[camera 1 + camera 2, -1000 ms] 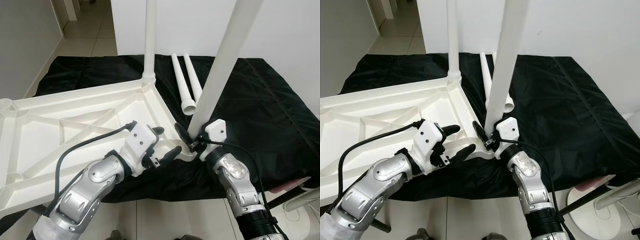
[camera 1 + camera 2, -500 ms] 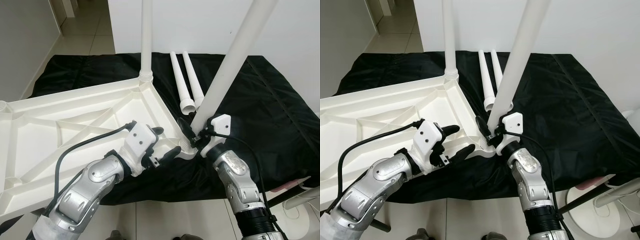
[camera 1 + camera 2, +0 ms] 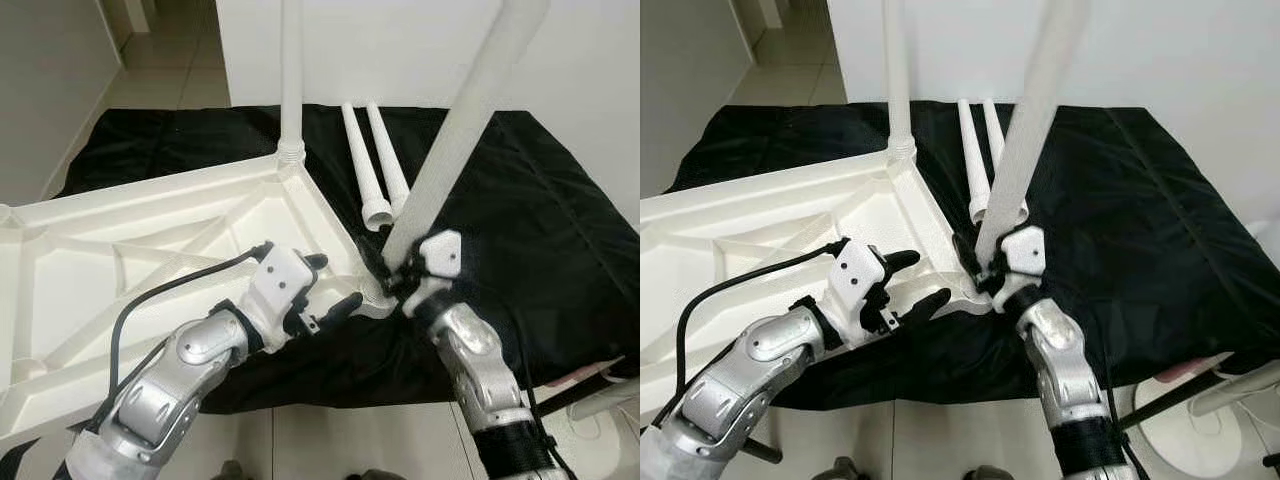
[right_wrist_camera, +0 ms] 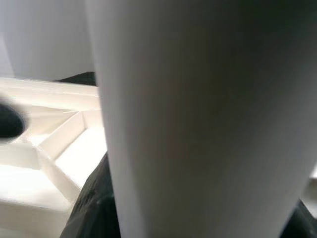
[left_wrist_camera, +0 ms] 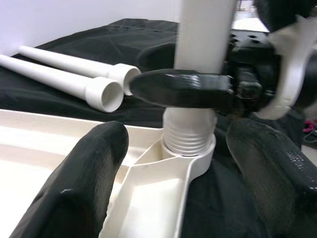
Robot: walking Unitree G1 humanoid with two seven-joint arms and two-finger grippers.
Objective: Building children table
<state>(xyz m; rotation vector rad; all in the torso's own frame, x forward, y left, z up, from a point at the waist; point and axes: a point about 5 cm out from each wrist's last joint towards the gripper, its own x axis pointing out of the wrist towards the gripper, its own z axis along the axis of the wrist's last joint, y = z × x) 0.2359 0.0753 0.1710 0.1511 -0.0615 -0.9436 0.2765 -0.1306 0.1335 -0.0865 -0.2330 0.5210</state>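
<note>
1. The white table top lies upside down, so its ribbed underside faces up. Part of it rests on a black cloth spread on a table, and part sticks out past the cloth toward the robot.
2. One white leg stands straight up in the far corner of the table top.
3. The left gripper is at the near corner of the table top. Its two black fingers are spread wide, one on each side of the corner socket. They hold nothing.
4. Two more white legs lie side by side on the black cloth, just past that corner.
5. A tilted leg has its ribbed end sitting in the corner socket. It leans away to the right.
6. The right gripper is closed around the low part of the tilted leg, just above the socket. One black finger of it crosses the front of the leg in the left wrist view.
</note>
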